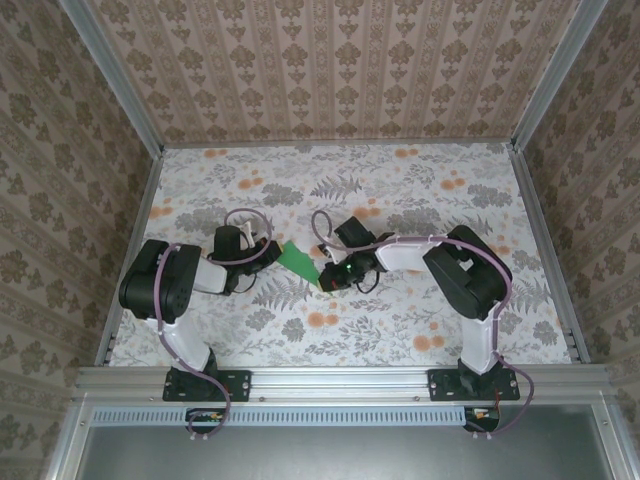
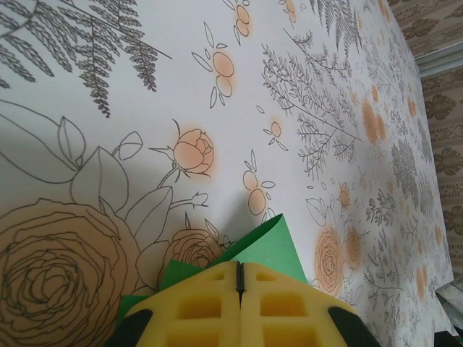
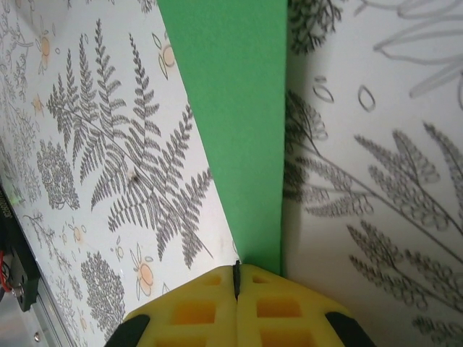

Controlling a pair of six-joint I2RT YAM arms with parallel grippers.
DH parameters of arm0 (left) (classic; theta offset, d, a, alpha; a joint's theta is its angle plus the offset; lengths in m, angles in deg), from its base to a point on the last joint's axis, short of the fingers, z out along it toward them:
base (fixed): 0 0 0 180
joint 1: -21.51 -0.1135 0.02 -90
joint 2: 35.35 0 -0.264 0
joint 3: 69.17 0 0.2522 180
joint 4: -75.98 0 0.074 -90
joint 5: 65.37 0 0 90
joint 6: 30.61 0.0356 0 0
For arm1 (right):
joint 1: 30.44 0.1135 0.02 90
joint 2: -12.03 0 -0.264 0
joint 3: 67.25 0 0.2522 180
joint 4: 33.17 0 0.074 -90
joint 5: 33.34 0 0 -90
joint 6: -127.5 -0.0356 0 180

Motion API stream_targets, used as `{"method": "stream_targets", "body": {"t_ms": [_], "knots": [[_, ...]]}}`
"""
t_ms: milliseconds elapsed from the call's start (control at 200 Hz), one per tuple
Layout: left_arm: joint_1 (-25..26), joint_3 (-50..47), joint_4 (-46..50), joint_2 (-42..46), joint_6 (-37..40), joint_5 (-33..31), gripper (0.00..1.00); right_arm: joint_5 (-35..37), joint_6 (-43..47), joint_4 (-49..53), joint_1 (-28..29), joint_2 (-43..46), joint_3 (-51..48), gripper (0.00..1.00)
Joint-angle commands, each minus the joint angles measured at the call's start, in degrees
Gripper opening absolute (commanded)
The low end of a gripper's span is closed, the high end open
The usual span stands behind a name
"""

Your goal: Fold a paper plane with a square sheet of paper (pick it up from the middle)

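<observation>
The green sheet of paper (image 1: 297, 261) is at the middle of the table, folded and stretched between my two grippers. My left gripper (image 1: 272, 252) meets its left end and my right gripper (image 1: 326, 277) its right end. In the left wrist view the yellow fingertips of the left gripper (image 2: 239, 266) are pressed together, and a folded, pointed flap of the paper (image 2: 278, 249) sticks out just past them. From the right wrist, the right gripper (image 3: 236, 266) is shut too. The paper (image 3: 239, 108) runs away from its tips as a long tapering strip.
The table (image 1: 400, 190) wears a floral cloth with grey ferns and orange flowers. Patterned walls with metal posts close it in at the left, back and right. A metal rail (image 1: 340, 378) carrying both arm bases runs along the near edge.
</observation>
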Motion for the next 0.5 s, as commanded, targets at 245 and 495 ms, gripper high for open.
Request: {"method": "stream_targets", "body": {"t_ms": [245,495], "knots": [[-1.26,-0.02,15.15,-1.74,2.99,-6.56,0.00,2.08,0.28,8.96,-1.41,4.70,-9.68,0.00],[-0.62,2.83,21.10,3.43,4.61,-5.94,0.00,5.43,-0.99,9.38,-1.72,12.05,-8.90,0.00]]}}
